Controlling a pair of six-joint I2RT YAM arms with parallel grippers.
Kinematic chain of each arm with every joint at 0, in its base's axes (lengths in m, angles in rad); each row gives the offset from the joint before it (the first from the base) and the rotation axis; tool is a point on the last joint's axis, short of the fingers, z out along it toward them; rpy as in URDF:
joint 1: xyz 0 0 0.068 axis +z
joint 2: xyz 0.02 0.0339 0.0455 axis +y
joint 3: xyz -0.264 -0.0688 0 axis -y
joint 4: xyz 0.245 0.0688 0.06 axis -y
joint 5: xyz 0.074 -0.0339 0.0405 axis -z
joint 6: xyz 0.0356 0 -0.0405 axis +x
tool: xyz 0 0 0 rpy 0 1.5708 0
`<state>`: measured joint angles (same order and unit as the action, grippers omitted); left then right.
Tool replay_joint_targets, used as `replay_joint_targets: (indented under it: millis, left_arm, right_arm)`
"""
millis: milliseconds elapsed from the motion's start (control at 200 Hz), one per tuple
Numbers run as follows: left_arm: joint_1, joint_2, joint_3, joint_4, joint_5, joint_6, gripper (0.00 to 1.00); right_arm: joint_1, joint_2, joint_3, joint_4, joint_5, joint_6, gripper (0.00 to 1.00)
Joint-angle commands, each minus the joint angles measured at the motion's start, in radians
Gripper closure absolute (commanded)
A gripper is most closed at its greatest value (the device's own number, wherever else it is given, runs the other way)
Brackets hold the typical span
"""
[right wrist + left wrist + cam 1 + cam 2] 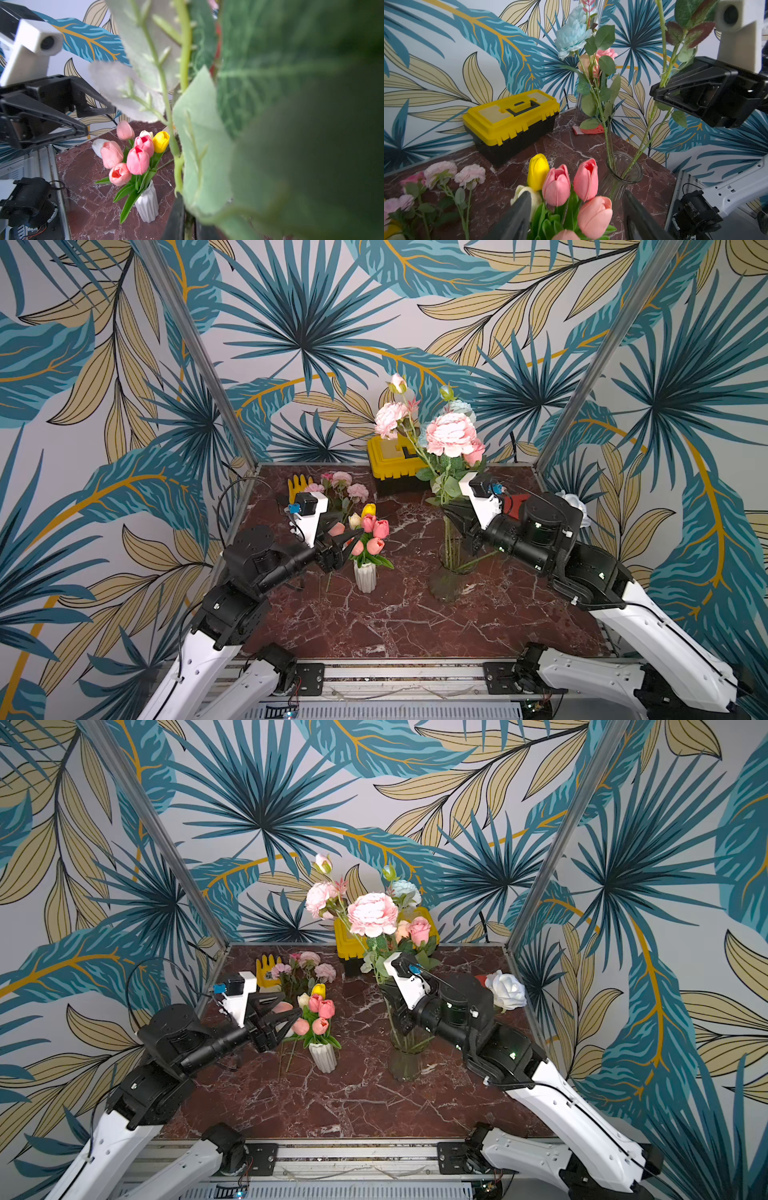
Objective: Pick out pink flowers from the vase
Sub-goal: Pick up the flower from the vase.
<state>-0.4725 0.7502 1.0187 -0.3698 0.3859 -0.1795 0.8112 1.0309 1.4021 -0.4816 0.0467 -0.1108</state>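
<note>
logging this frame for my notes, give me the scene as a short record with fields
left pincer: open, beside tulips in white vase
right pincer: shut on stem above glass vase
glass vase: upright, holds pink peonies and a blue bloom
table: loose pink flowers lying back left
toolbox: yellow, at the back
</note>
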Motion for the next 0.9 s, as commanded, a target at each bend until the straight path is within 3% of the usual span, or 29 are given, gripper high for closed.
replay_joint_targets:
  millis: [0,80,145,631,791,896]
  left_arm:
    - [-0.003,0.059,0.068,0.086,0.087,0.015,0.3]
    - [-0.006,0.108,0.094,0.137,0.143,0.0,0.21]
    - [-0.018,0.15,0.117,0.176,0.19,-0.003,0.2]
    - [-0.212,0.501,0.342,0.205,0.371,0.134,0.28]
    - [-0.23,0.543,0.364,0.219,0.372,0.159,0.46]
    - [-0.232,0.56,0.38,0.222,0.383,0.161,0.75]
  right_arm:
    - [0.0,0.021,0.058,-0.023,-0.034,-0.023,1.0]
    - [0.0,0.035,0.093,-0.017,-0.039,-0.024,1.0]
    - [0.0,0.046,0.119,-0.003,-0.051,-0.021,1.0]
    - [-0.001,0.121,0.21,0.112,-0.085,0.019,1.0]
    - [0.0,0.124,0.195,0.142,-0.091,0.038,1.0]
    - [-0.001,0.122,0.18,0.158,-0.088,0.046,1.0]
